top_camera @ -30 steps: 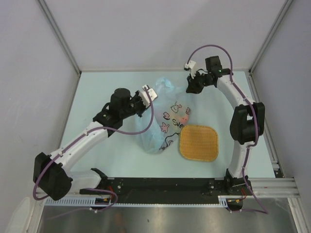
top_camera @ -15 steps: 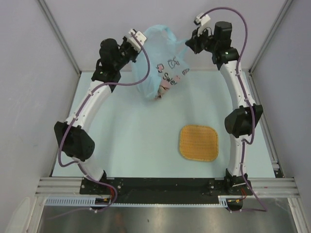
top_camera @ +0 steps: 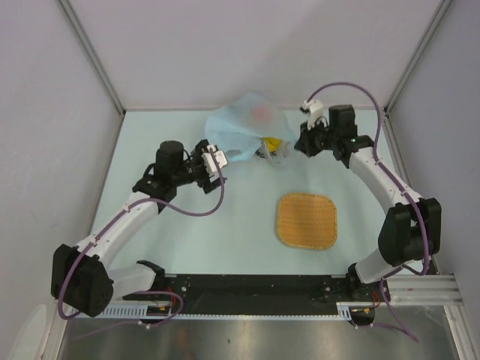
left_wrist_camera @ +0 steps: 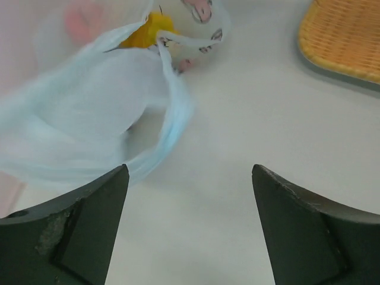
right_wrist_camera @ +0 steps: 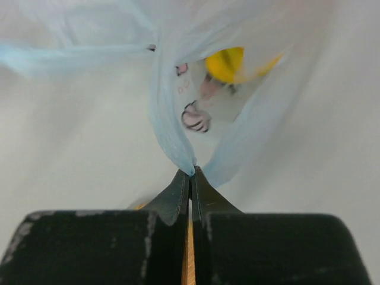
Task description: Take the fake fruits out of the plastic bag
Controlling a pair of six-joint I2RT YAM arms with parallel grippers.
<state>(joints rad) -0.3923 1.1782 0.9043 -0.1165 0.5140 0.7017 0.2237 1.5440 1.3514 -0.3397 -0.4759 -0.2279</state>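
Observation:
The light-blue plastic bag (top_camera: 244, 124) lies bunched at the back of the table, blurred. A yellow fake fruit (top_camera: 271, 143) shows in its open mouth; a pink smear higher up in the bag is too blurred to name. My right gripper (top_camera: 298, 142) is shut on a handle strip of the bag (right_wrist_camera: 178, 136), with the yellow fruit (right_wrist_camera: 228, 64) just beyond. My left gripper (top_camera: 219, 160) stands open beside the bag's left edge, holding nothing. In the left wrist view the bag (left_wrist_camera: 89, 113) and the yellow fruit (left_wrist_camera: 148, 32) lie ahead of the left gripper (left_wrist_camera: 190, 172).
An orange-yellow woven mat (top_camera: 307, 220) lies flat at centre right, also in the left wrist view as the mat (left_wrist_camera: 347, 35). Grey walls close the table on three sides.
Both arms came down from holding the bag high at the back. The left gripper opened and let go of the bag. The right gripper kept its hold.

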